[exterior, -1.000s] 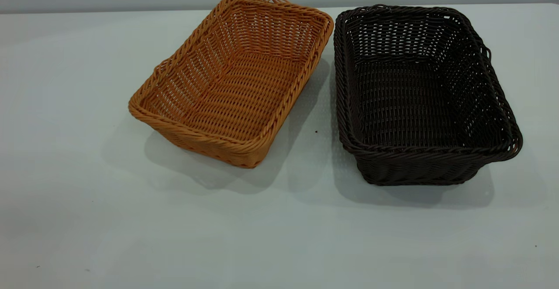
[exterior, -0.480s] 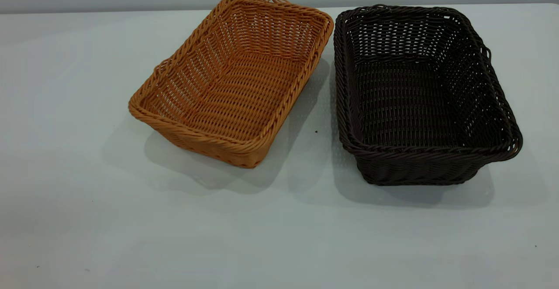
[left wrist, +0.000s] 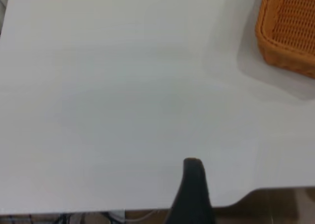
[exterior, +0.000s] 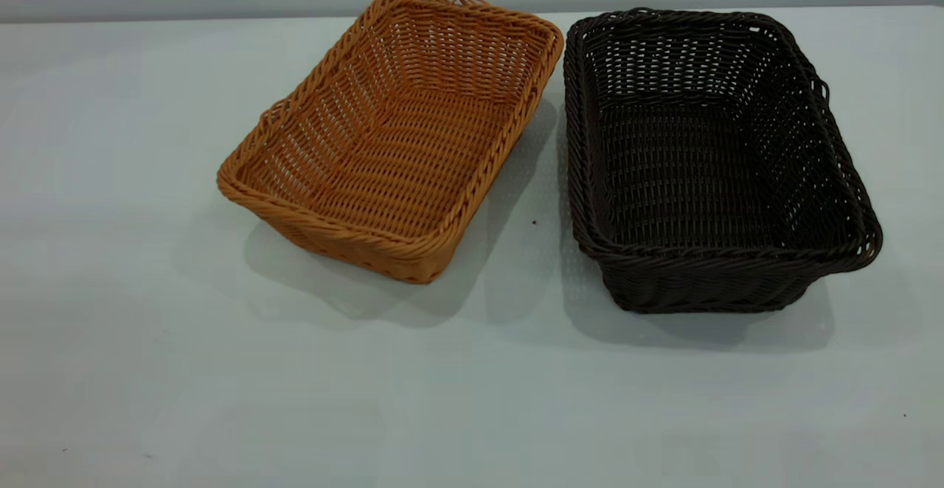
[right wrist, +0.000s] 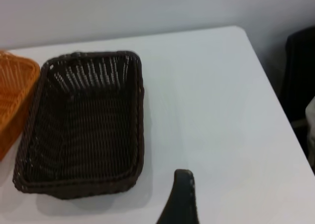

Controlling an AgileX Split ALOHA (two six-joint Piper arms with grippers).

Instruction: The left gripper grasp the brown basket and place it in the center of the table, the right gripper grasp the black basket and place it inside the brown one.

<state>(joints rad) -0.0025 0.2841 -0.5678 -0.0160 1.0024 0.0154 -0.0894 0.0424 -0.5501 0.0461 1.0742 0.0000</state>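
Observation:
The brown basket (exterior: 391,134), orange-tan wicker, stands on the white table (exterior: 147,363) left of centre, turned at an angle. The black basket (exterior: 708,156) stands close beside it to the right, with a narrow gap between them. Both are empty. Neither gripper shows in the exterior view. The left wrist view shows a black part of my left gripper (left wrist: 193,189) over bare table near its edge, far from the brown basket's corner (left wrist: 288,32). The right wrist view shows a black part of my right gripper (right wrist: 181,197) over the table beside the black basket (right wrist: 83,125).
A grey wall runs behind the table's far edge (exterior: 147,20). The table's edge and the floor show in the left wrist view (left wrist: 275,204). A dark object (right wrist: 300,76) stands beyond the table's side edge in the right wrist view.

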